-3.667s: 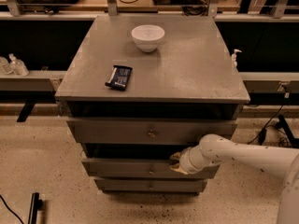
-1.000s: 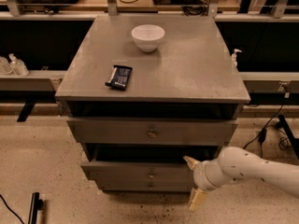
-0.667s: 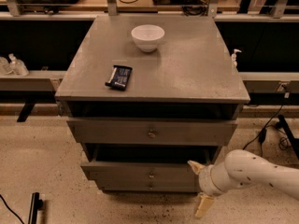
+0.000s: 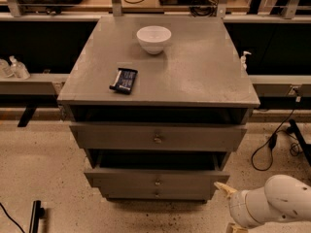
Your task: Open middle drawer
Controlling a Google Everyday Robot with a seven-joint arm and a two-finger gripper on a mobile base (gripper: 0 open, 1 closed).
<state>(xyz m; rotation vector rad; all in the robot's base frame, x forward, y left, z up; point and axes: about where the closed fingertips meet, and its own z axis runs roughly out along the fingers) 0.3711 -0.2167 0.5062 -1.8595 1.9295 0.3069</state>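
Item: middle drawer [image 4: 121,177], grey, second of three in a grey cabinet [image 4: 194,76]. Front standing forward of the cabinet face, with a dark opening visible above it. Small round knob [image 4: 157,182] at centre of front. Judged partly open, not drawn to full travel.

Neighbours: uppermost drawer [image 4: 112,137] above; lowest drawer [image 4: 131,194] directly beneath, showing only a narrow strip of front.

Gripper [image 4: 226,207]: low at lower right, near the middle drawer's right front corner but apart from it. Fingers spread, clasping nothing.

On the cabinet top: white bowl [image 4: 153,39] toward the back; dark flat packet [image 4: 124,80] nearer the left front edge.

Handling note, offered as judgement:
- If more travel wanted, re-approach at the knob or behind the upper edge of the front.
- Take hold near centre rather than at the corner, to avoid racking the drawer sideways.
- Pull straight out, level and slow.
- Keep clear of the lowest drawer's knob close beneath.
- Avoid jolting the cabinet and shifting the bowl
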